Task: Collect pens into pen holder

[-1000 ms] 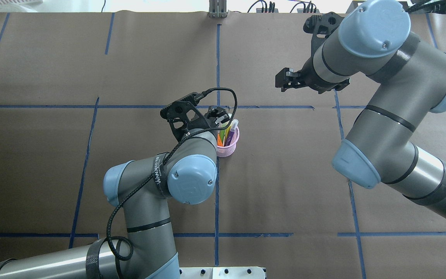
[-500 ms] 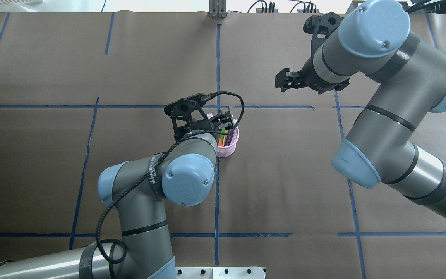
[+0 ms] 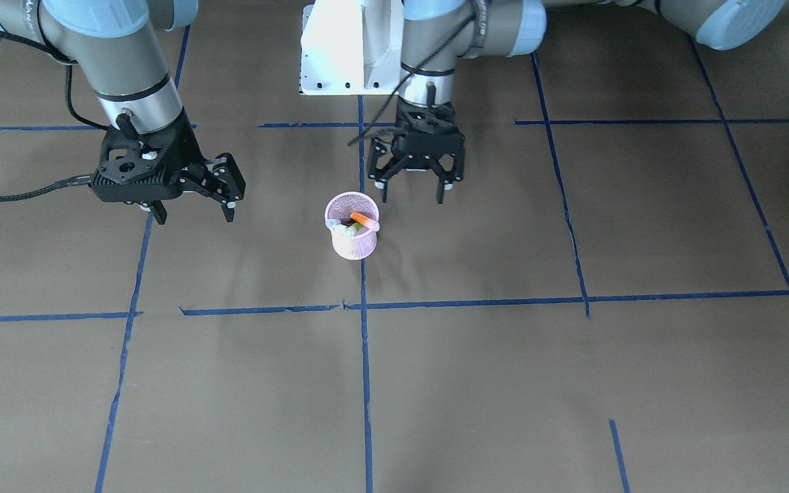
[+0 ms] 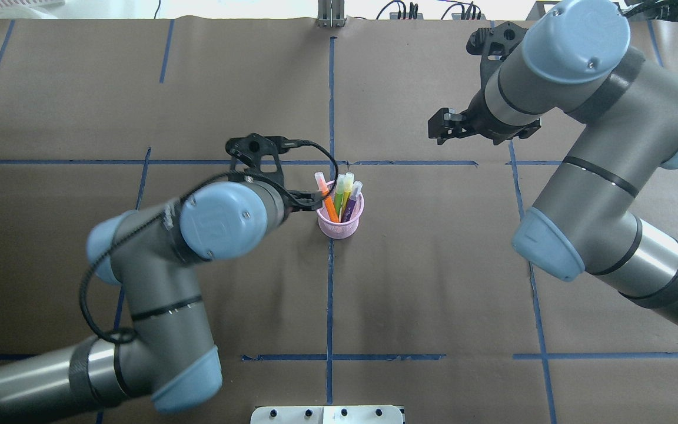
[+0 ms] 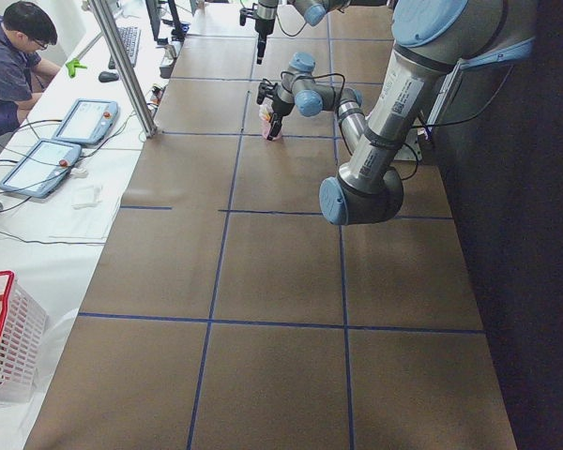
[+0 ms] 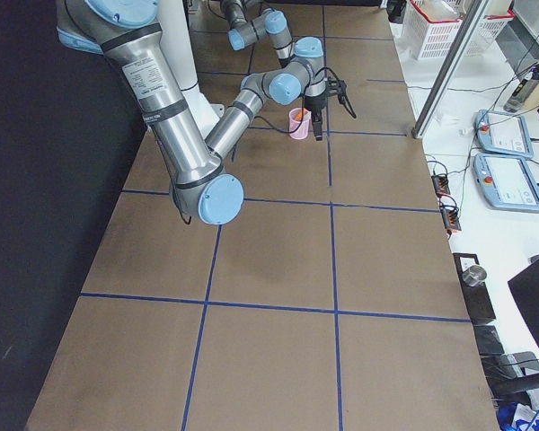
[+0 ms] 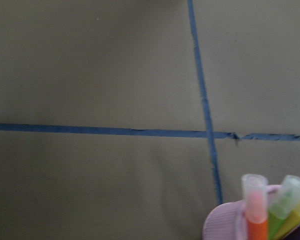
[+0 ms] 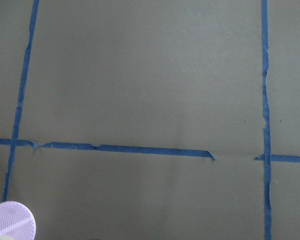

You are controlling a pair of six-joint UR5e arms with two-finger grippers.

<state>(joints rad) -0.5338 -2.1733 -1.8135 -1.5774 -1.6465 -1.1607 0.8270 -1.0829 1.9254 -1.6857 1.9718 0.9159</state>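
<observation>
The pink mesh pen holder (image 4: 341,225) stands upright near the table's middle. It holds an orange pen (image 4: 327,203), a green pen (image 4: 339,197), a yellowish pen (image 4: 348,187) and a purple pen (image 4: 353,199), cap ends up. It also shows in the front view (image 3: 352,243) and the left wrist view (image 7: 225,226). My left gripper (image 3: 411,195) is open and empty, just beside the holder on its left side; in the overhead view (image 4: 309,200) it is mostly hidden by the wrist. My right gripper (image 3: 196,213) is open and empty, well apart from the holder (image 8: 10,220).
The table is covered in brown paper with a grid of blue tape lines (image 4: 330,118). The robot's white base plate (image 3: 350,48) sits at the near edge. An operator (image 5: 14,56) sits at a side desk beyond the table's far edge.
My left arm has swung back to the left, taking its gripper from over the holder to beside it. All the pens' tops now show. The right arm has shifted slightly right.
</observation>
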